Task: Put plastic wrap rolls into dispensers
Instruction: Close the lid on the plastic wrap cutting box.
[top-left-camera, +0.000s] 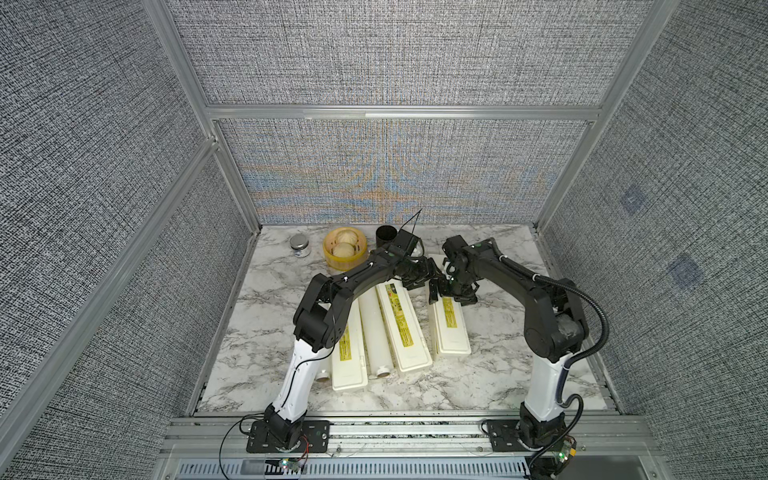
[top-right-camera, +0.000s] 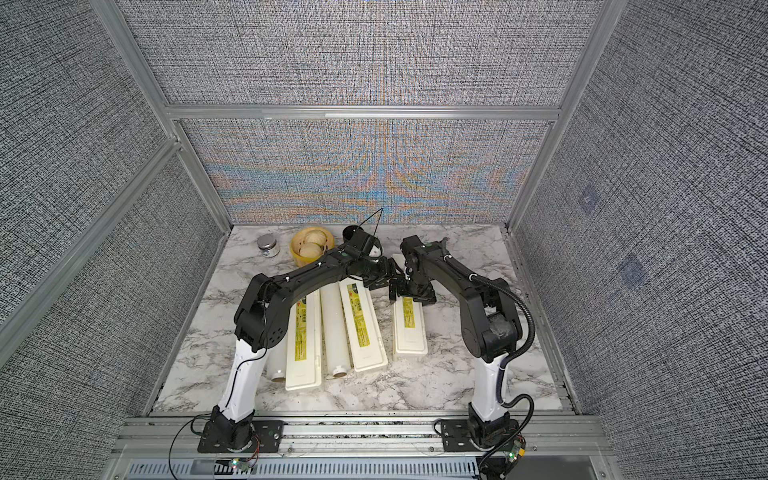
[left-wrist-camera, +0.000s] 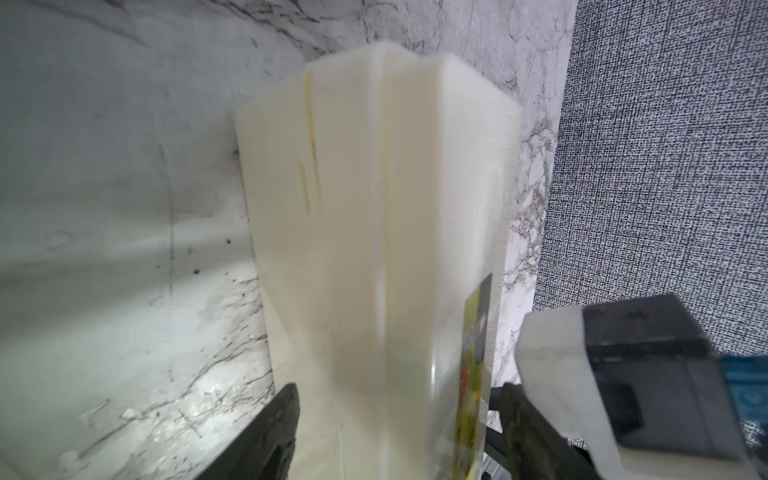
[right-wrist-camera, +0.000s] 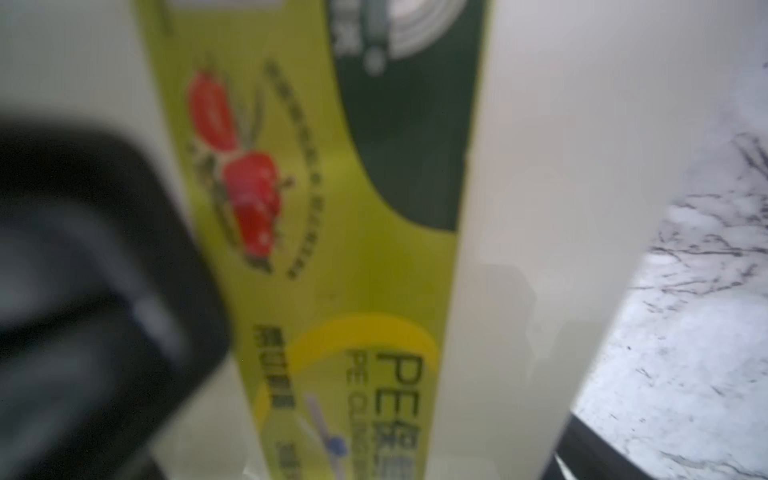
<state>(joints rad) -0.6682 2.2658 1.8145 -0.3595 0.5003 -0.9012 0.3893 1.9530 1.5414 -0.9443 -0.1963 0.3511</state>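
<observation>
Closest to any lens is the yellow-green label (right-wrist-camera: 332, 270), filling the right wrist view; it sits on the lid of the dispenser (top-left-camera: 451, 332) that both arms are working on. That dispenser lies flat on the marble table (top-left-camera: 498, 374), label up, lid apparently down. Its long axis runs from the arm bases (top-left-camera: 286, 432) toward the back wall (top-left-camera: 395, 174), crosswise to both sets of jaws. We see the left gripper (left-wrist-camera: 395, 434) straddling its far part, one dark finger close against each long side, but we cannot tell whether the pads press it. Just beside it, the right gripper (top-right-camera: 415, 294) hangs over the same stretch of lid, jaws spread a little wider than the box, holding nothing as far as we can judge.

Out past the left gripper's side lie the middle dispenser (top-left-camera: 405, 336) and the outer dispenser (top-left-camera: 351, 370), both shut, label up, pointing nearly the same way. One roll (top-left-camera: 374, 332) rests between them, touching or nearly touching both. A second roll (top-right-camera: 276, 363) lies beyond the outer dispenser, partly under the left arm (top-left-camera: 357, 278). Both are flat, parallel to the boxes, brown cores facing the arm bases. No third roll shows; we judge it may be inside the box under the grippers, though nothing lets us see in. So at best one of three is loaded, and two remain.

Beyond the grippers, by the back wall, stand a steamer basket (top-left-camera: 345, 264), a black cup (top-left-camera: 386, 237) and a jar (top-left-camera: 300, 246).
</observation>
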